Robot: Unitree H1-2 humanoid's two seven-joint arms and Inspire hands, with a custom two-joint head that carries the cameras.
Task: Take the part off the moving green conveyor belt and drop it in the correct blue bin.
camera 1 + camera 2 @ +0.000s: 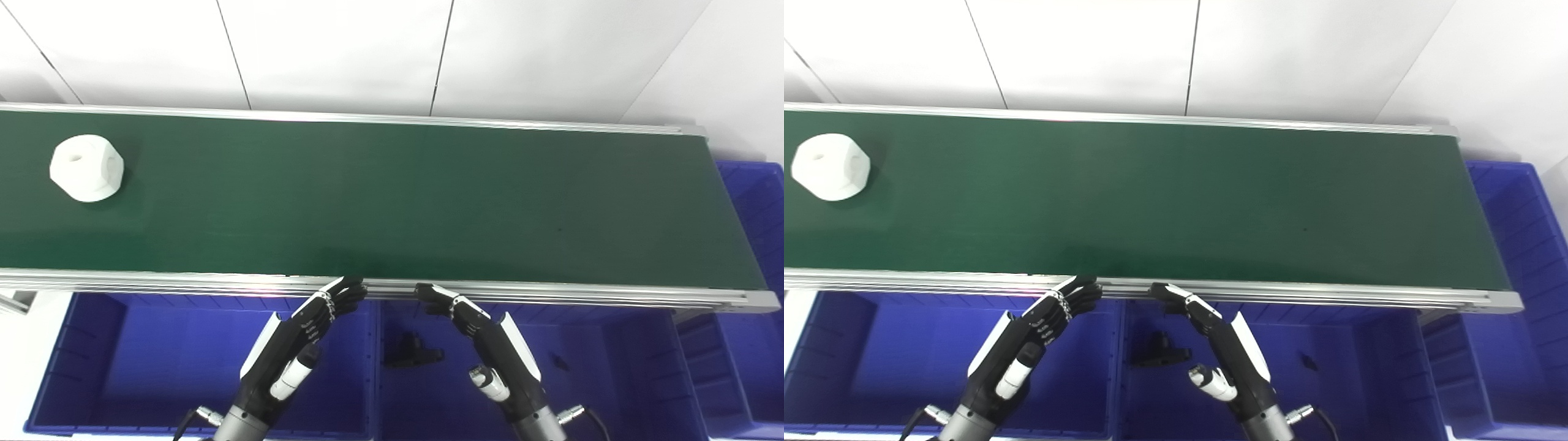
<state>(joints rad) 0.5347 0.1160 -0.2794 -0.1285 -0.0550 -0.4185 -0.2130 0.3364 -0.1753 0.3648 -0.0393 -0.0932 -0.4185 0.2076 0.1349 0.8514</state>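
One white part [86,168] sits upper left on the green belt [392,196], well apart from both hands. Left hand [300,334] and right hand [484,331] empty, fingers spread, over the blue bins [153,355]. Risk: mistimed reach, part slides past.

This looks like an industrial sorting station in a lab or factory test cell. A long green conveyor belt [392,196] with aluminium side rails [490,293] runs just beyond the fingertips of each robot hand. Blue plastic bins [184,361] sit in a row under both hands, with another blue bin [756,202] off to the right at the belt's end. Plain white wall panels [343,49] stand behind the belt, bare of any household furnishing.
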